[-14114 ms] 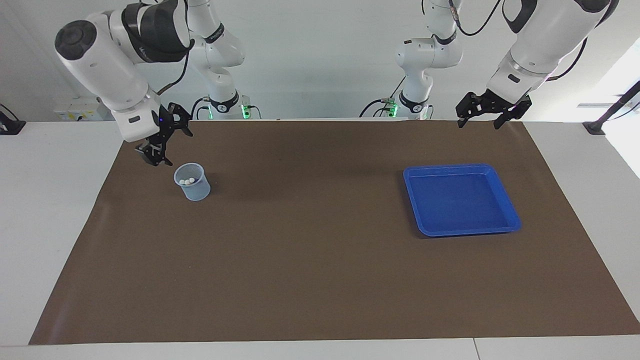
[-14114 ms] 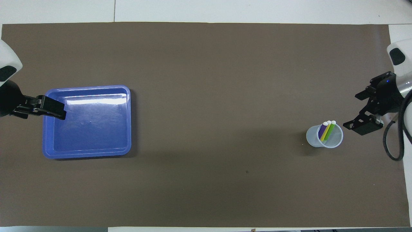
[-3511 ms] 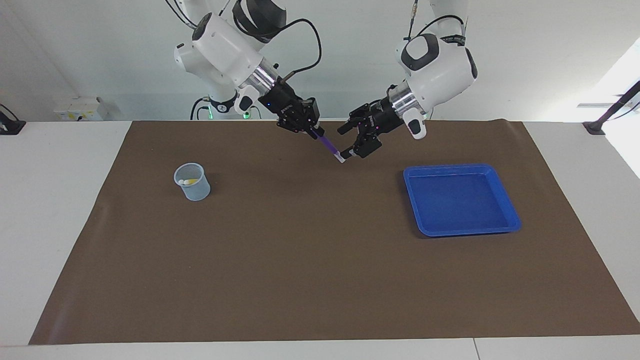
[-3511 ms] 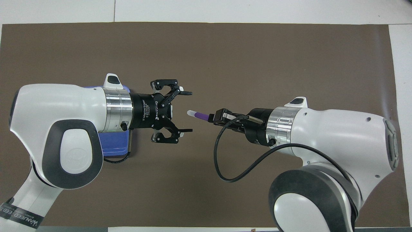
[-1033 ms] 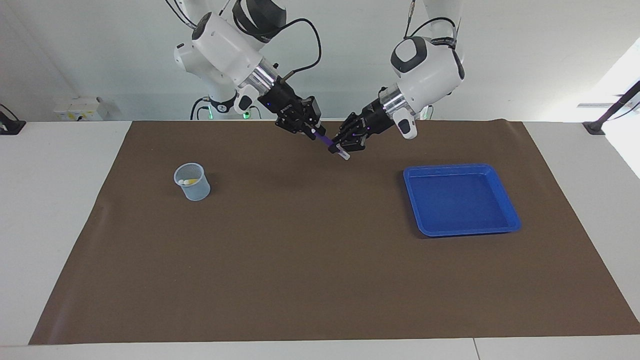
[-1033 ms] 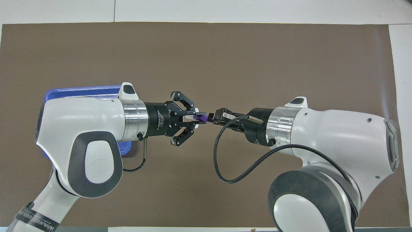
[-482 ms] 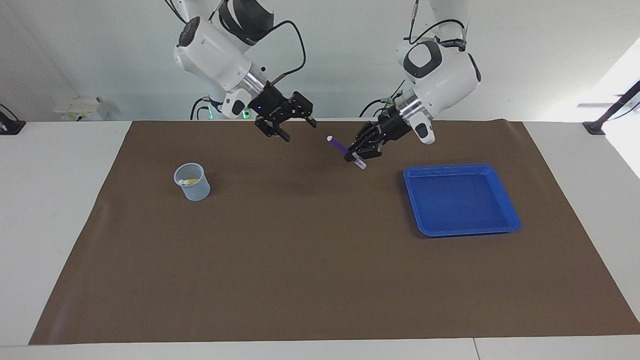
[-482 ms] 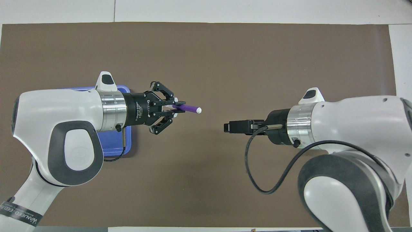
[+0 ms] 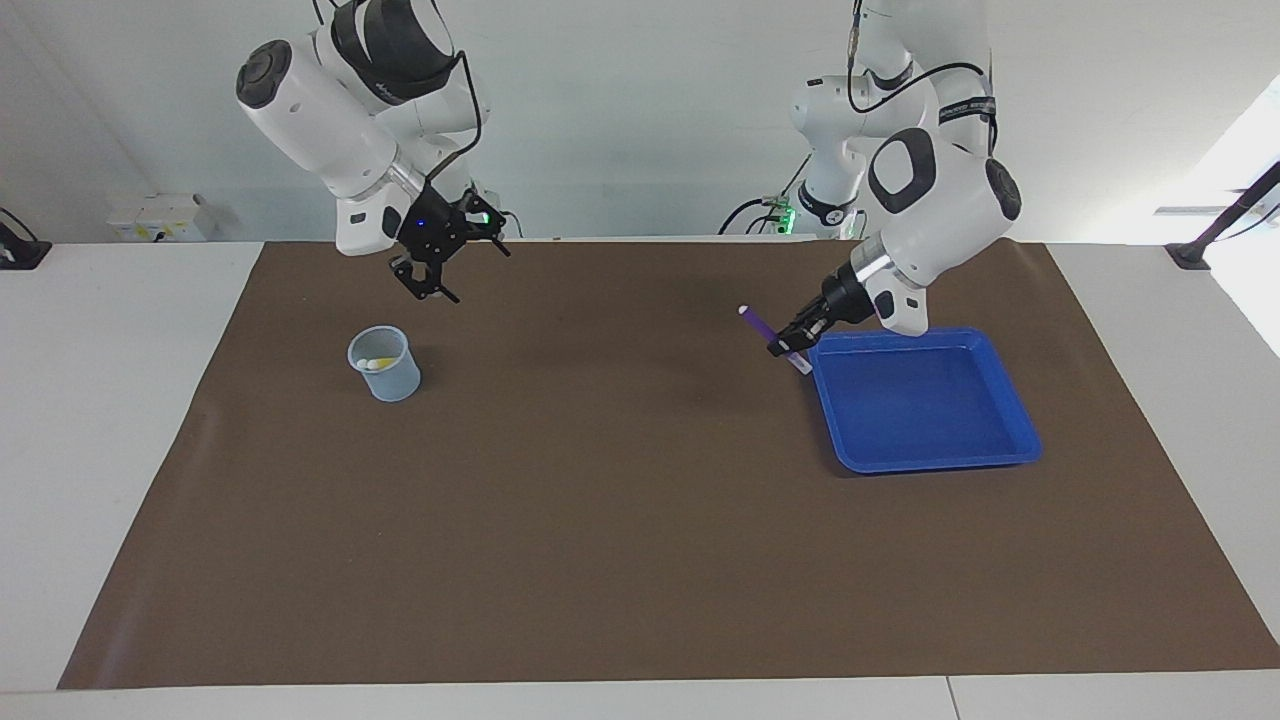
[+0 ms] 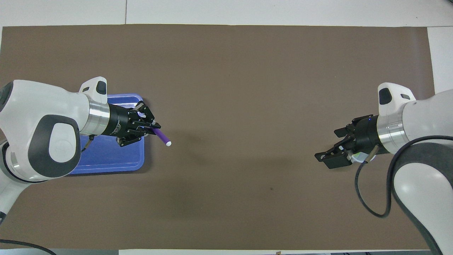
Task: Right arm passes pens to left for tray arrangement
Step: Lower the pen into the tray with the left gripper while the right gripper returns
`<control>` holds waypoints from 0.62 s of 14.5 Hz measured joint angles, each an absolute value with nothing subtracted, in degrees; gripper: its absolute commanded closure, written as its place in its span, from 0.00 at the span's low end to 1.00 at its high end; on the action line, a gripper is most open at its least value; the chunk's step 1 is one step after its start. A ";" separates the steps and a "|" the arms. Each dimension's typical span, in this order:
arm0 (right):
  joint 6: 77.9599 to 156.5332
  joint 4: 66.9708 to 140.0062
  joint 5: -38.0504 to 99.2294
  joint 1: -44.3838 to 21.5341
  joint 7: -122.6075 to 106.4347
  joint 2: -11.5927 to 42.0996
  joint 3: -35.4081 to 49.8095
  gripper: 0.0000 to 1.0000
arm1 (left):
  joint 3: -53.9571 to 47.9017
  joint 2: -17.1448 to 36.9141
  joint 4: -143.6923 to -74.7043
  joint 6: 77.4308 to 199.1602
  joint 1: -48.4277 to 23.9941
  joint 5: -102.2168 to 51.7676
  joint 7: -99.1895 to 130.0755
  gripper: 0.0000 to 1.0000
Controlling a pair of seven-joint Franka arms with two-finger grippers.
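Observation:
My left gripper (image 9: 789,346) is shut on the purple pen (image 9: 757,325) and holds it tilted over the corner of the blue tray (image 9: 1015,412) that is nearest the robots. It also shows in the overhead view (image 10: 153,128), where the pen (image 10: 162,137) points out over the mat from the tray's (image 10: 106,159) edge. My right gripper (image 9: 468,270) is open and empty in the air beside the cup (image 9: 384,364). The yellow pen (image 9: 381,362) and pale pen ends show in the cup. The green pen is barely visible.
The small translucent cup stands on the brown mat (image 9: 600,500) toward the right arm's end. In the overhead view my right gripper (image 10: 326,145) covers most of it. White table (image 9: 100,400) borders the mat on all sides.
The arms have drawn apart. My left gripper has carried the purple pen to the tray's corner. My right gripper, open and empty, has swung back to the cup.

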State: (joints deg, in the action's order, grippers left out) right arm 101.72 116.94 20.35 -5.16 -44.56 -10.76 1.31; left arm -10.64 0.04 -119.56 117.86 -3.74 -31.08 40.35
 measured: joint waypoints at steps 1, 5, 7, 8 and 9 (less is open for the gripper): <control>101.11 116.61 17.50 -4.88 -51.10 -10.76 1.31 0.00 | -10.62 0.59 -119.58 117.19 -2.75 -27.37 36.68 1.00; 101.08 113.95 9.19 -3.59 -75.98 -8.25 1.40 0.00 | -10.60 3.46 -119.60 117.00 -0.57 -13.53 22.54 1.00; 101.14 110.37 6.82 -1.45 -86.26 -3.06 1.36 0.00 | -10.60 5.39 -119.57 117.11 -0.23 -7.99 16.73 1.00; 101.28 108.79 5.14 -0.70 -89.62 -0.33 1.33 0.00 | -10.60 6.46 -119.51 117.20 -0.22 -5.82 14.38 1.00; 101.48 107.84 4.08 -0.06 -91.89 1.93 1.33 0.00 | -10.60 7.47 -119.41 117.26 -0.22 -4.22 12.67 1.00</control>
State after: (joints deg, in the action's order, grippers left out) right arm 101.48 107.84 4.08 -0.06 -91.89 1.93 1.33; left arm -10.60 7.47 -119.41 117.26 -0.22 -4.22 12.67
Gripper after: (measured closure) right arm 0.000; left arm 0.811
